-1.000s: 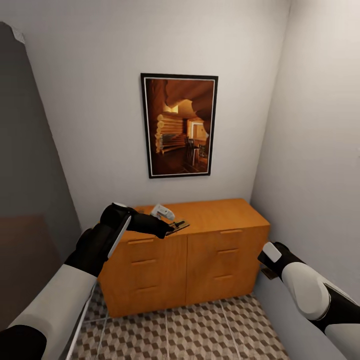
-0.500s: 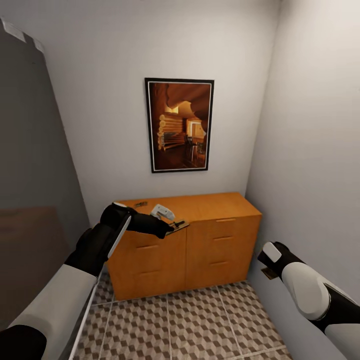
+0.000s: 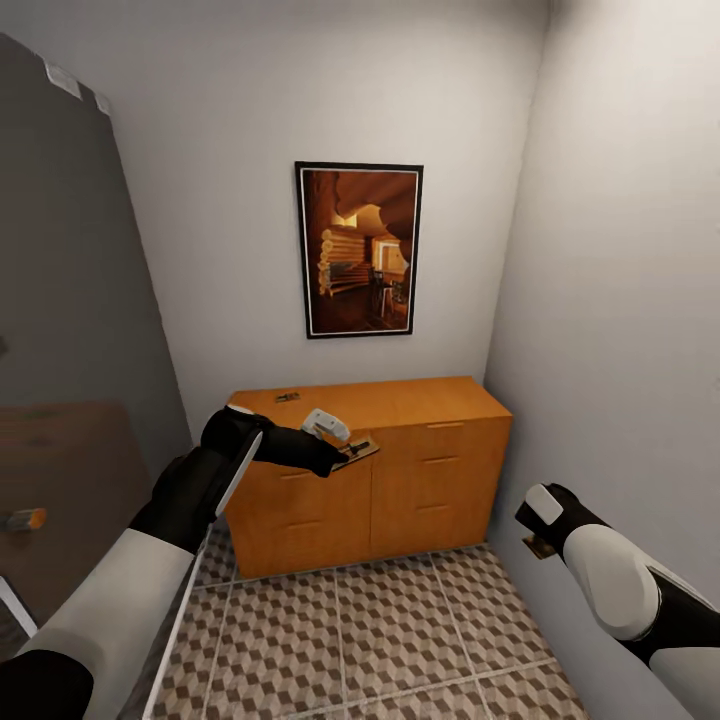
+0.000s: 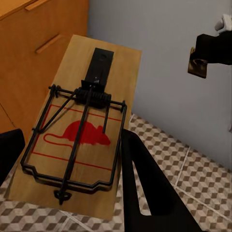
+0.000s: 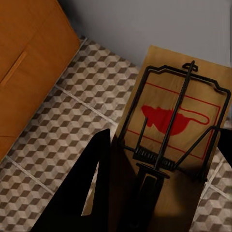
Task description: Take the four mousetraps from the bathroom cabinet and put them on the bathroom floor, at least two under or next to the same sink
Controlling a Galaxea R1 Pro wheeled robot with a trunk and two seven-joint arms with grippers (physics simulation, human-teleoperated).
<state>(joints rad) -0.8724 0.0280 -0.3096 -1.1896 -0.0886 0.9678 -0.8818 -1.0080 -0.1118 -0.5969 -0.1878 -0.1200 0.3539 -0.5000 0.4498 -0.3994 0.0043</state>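
My left gripper [image 3: 338, 457] is shut on a mousetrap [image 3: 357, 450], held in the air in front of the orange-brown cabinet [image 3: 400, 480]. In the left wrist view this tan mousetrap [image 4: 82, 130] with a red mouse print sits between the black fingers [image 4: 145, 193]. My right gripper [image 3: 537, 533] hangs low by the right wall, shut on a second mousetrap [image 3: 540, 547], which fills the space between the fingers [image 5: 92, 183] as a wire-framed board [image 5: 174, 130]. A third mousetrap [image 3: 287, 397] lies on the cabinet top at its back left. The cube-patterned bathroom floor [image 3: 380, 640] lies below.
A dark glass shower enclosure [image 3: 70, 300] stands close on the left, with a small orange object [image 3: 25, 519] behind it. A grey wall [image 3: 620, 300] runs along the right. A framed picture [image 3: 360, 250] hangs above the cabinet.
The whole view has drawn back from the cabinet, which now looks smaller and farther away, with more floor showing. Both arms keep their poses and their mousetraps.
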